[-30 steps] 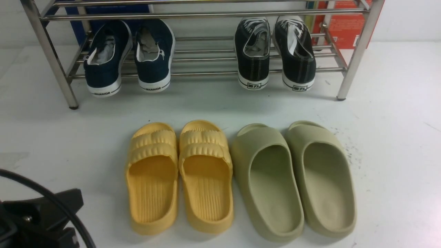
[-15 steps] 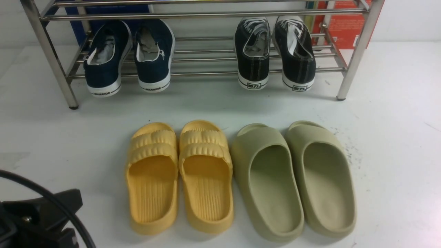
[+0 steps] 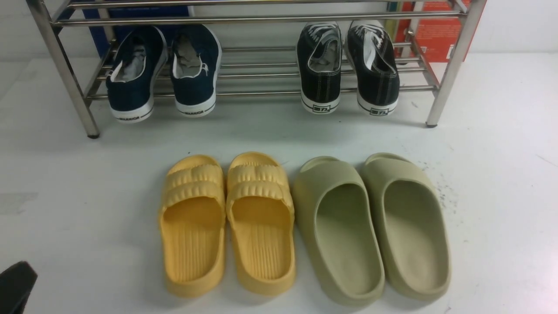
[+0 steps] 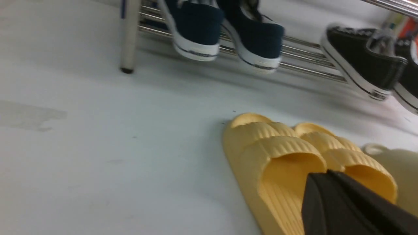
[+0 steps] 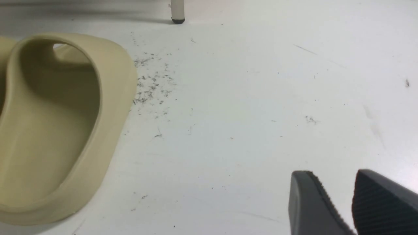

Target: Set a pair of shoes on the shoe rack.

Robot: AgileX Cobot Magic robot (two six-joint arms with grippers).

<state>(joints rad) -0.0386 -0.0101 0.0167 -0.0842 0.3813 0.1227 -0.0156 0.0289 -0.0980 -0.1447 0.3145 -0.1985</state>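
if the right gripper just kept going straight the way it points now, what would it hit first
Probably the bare white tabletop ahead of the right gripper; the green slide looks off to one side. How far down the surface lies is unclear from this view.

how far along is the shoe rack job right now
Done, by the look of it: both navy slip-on sneakers sit side by side on the lower tier of the shoe rack. In hand: nothing; the left gripper is shut and empty, the right gripper open and empty. Left: probably nothing more for this pair.
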